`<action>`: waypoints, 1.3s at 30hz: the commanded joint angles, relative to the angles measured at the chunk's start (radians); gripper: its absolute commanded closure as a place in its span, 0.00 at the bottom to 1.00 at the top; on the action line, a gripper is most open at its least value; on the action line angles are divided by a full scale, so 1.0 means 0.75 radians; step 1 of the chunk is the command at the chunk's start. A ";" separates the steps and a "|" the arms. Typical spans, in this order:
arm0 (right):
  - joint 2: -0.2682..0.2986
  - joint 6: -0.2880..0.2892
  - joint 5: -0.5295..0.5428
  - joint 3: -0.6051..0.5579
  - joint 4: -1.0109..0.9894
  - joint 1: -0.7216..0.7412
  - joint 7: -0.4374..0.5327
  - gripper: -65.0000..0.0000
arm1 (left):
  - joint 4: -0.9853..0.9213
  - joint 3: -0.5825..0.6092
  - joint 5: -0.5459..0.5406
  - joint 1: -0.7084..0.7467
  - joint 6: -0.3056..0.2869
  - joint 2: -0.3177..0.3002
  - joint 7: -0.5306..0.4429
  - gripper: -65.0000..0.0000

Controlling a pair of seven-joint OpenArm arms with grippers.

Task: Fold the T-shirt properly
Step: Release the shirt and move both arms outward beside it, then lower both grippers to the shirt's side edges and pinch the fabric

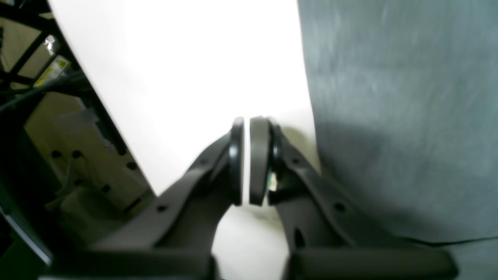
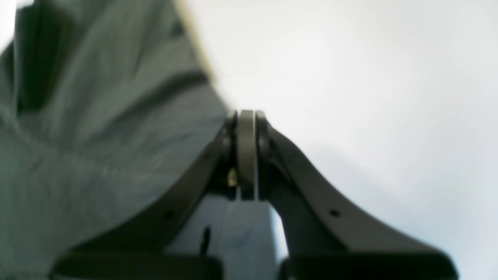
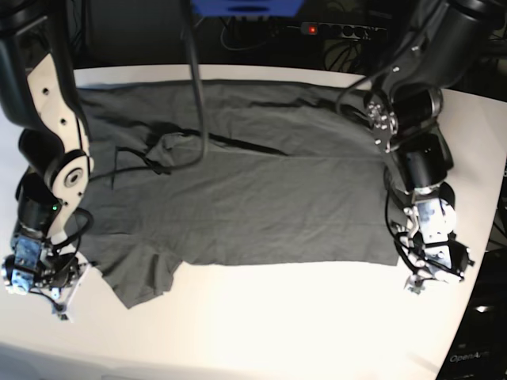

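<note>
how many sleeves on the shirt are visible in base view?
1 clearly: the sleeve at the near edge of the T-shirt, by the right arm's side. The other is folded inward or hidden near the far edge.

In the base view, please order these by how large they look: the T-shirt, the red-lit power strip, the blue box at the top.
1. T-shirt, by far the largest.
2. Blue box, partly cut off by the frame edge.
3. Power strip, thinner; close to the box, so this order is unsure.

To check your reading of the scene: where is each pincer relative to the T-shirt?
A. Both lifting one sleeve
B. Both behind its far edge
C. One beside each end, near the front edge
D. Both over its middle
C: the left pincer and right pincer flank the T-shirt.
</note>
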 commanded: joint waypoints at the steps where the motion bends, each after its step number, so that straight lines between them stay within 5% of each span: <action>1: 0.026 -0.011 0.015 -0.003 0.020 0.048 0.021 0.99 | 0.027 -0.001 0.008 -0.048 0.006 -0.001 -0.006 0.95; 16: 0.032 -0.011 0.013 -0.007 0.022 -0.019 0.050 0.99 | 0.025 -0.142 -0.018 -0.130 0.006 0.029 -0.018 0.95; 24: 0.032 -0.011 0.013 -0.009 0.022 -0.046 0.050 0.99 | -0.022 -0.373 -0.161 -0.228 0.006 -0.063 0.031 0.95; 28: 0.034 -0.011 0.013 -0.011 0.022 -0.046 0.050 0.99 | -0.192 -0.461 -0.243 -0.285 0.006 -0.144 0.043 0.81; 34: 0.034 -0.011 0.011 -0.011 0.022 -0.046 0.050 0.99 | -0.354 -0.479 -0.358 -0.310 0.006 -0.210 0.033 0.39; 39: 0.034 -0.011 0.011 -0.011 0.022 -0.048 0.050 0.99 | -0.370 -0.477 -0.417 -0.314 0.006 -0.210 0.031 0.29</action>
